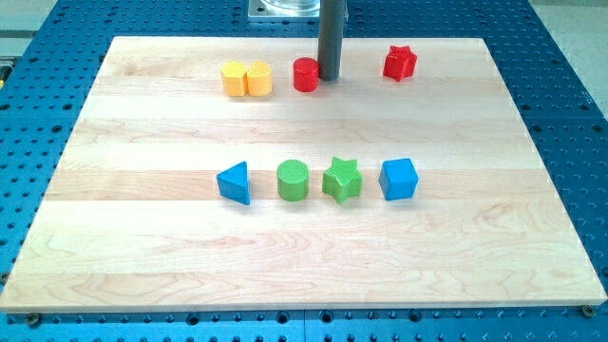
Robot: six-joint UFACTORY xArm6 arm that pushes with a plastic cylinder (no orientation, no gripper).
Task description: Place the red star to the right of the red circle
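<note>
Counter: pale wooden board on a blue perforated base; bare along the view's bottom.
Near row: blue triangle, green circle, green star, blue cube, left to right across the middle; well apart from the task's blocks, so judged out of the way.
Far row, view's left: two yellow blocks touching, a yellow pentagon-like block and a yellow rounded block; exact shapes hard to tell.
Red circle: far row, just right of the yellow pair.
My tip: end of the dark rod, just beside the red circle's right edge, touching or nearly so; cannot tell which.
Tool state: bare rod, nothing to open or close, holding nothing.
Red star: far right of the far row, well apart from my tip, slightly nearer the view's top.
Key relation: star lies to the tip's right with open board between; already right of the circle, but not close.
Next move, as judged: go round to the star's far right side, then push leftward toward the circle.
Risk: rod nudging the circle while leaving.
</note>
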